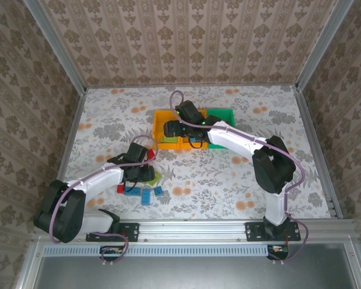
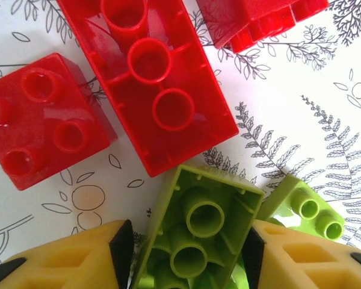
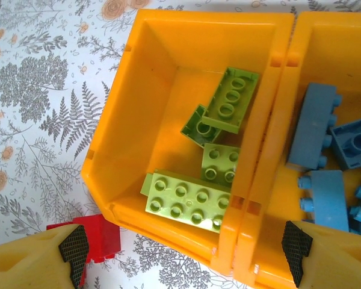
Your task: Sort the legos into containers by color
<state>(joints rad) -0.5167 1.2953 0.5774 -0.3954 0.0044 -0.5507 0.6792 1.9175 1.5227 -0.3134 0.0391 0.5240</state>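
I see the left pincer [image 2: 187,250] half-open around an upturned lime-green studded plastic brick [image 2: 198,229]; I cannot tell if it grips. A skewed squeeze could twist it loose or snag the small green brick [image 2: 307,211] beside one finger.

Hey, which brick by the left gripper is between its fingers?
The lime green brick lying hollow side up, between the yellow fingers; the red bricks lie beyond the fingertips.

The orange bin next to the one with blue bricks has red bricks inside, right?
No. In the right wrist view, the bricks inside that orange bin are lime green, not red. The bin next to it does hold blue bricks.
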